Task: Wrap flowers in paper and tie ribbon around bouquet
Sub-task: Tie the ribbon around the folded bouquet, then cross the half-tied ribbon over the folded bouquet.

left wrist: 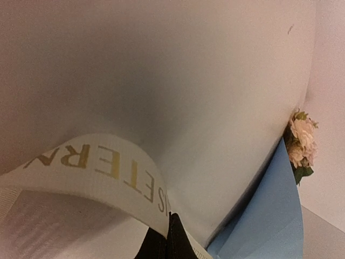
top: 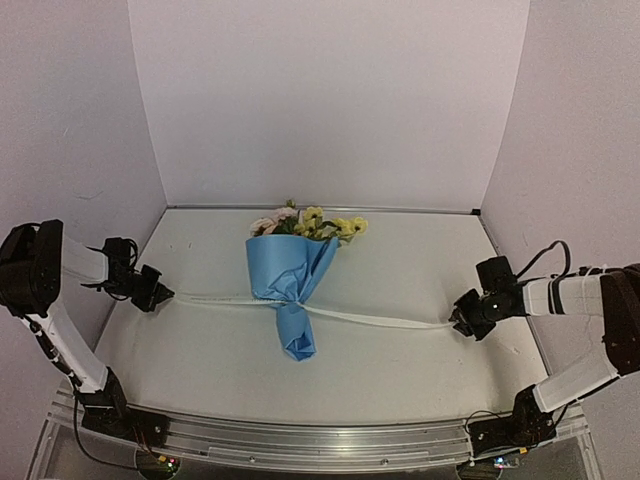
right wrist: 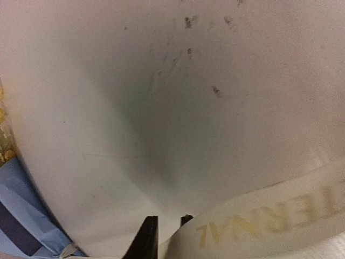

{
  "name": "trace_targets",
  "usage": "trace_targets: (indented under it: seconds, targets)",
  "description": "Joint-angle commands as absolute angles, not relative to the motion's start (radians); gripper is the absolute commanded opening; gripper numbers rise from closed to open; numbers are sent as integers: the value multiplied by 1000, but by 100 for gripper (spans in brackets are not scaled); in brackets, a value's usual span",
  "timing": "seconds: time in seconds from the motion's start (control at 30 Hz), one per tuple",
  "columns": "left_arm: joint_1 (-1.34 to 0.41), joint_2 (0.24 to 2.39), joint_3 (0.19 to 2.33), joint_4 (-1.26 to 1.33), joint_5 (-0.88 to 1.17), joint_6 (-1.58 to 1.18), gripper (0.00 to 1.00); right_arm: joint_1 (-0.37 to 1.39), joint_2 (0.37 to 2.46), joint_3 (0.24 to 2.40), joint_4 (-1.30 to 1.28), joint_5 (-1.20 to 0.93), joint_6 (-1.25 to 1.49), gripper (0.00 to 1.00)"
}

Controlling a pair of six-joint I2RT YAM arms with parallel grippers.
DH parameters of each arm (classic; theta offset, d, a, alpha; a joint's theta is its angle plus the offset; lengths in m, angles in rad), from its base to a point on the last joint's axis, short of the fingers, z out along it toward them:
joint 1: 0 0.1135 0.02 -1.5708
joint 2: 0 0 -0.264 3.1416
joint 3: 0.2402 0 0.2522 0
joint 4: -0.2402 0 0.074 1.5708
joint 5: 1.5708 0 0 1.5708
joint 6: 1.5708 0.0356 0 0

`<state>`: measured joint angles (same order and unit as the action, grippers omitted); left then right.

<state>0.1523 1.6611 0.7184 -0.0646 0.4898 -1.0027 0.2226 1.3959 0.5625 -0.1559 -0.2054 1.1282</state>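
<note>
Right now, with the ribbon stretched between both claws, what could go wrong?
1. The right claw shows a gap between its fingers, so the ribbon may slip out and go slack around the bouquet.
2. The left claw is shut on its end of the ribbon. Pulling from that side alone could drag the bouquet sideways.

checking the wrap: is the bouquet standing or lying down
Lying down: the bouquet rests flat on the table, flowers toward the far wall.

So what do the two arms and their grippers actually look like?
The left arm and right arm have white links with black joints. The left gripper and right gripper are black. A thin black cable loops off the right arm.
</note>
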Motion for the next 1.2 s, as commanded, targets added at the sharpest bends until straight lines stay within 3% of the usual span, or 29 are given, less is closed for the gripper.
trace_targets:
  seconds: [0.0, 0.1, 0.23, 0.33, 0.43, 0.57, 0.73, 0.93, 1.17]
  targets:
    - [174, 1645, 773, -99, 343, -919, 0, 265, 1399, 664, -329, -44, 998, 39]
    - [174, 1648, 799, -117, 354, -896, 0, 285, 1387, 704, -380, -32, 954, 60]
    - [174, 1651, 826, -146, 369, -861, 3, 401, 1396, 857, -484, 14, 871, 76]
    - [171, 1617, 838, -174, 358, -835, 18, 505, 1460, 985, -507, 21, 816, 82]
    - [152, 1568, 860, -234, 313, -791, 43, 594, 1557, 1114, -455, -53, 679, 88]
    - [110, 1501, 873, -277, 270, -755, 61, 695, 1715, 1287, -420, -121, 434, 89]
    - [50, 1440, 907, -344, 251, -698, 75, 755, 1838, 1372, -405, -120, 286, 87]
    - [-34, 1406, 967, -430, 200, -625, 80, 786, 1887, 1348, -406, -140, 204, 87]
    - [-64, 1455, 975, -397, 279, -611, 80, 809, 1940, 1327, -405, -151, 171, 83]
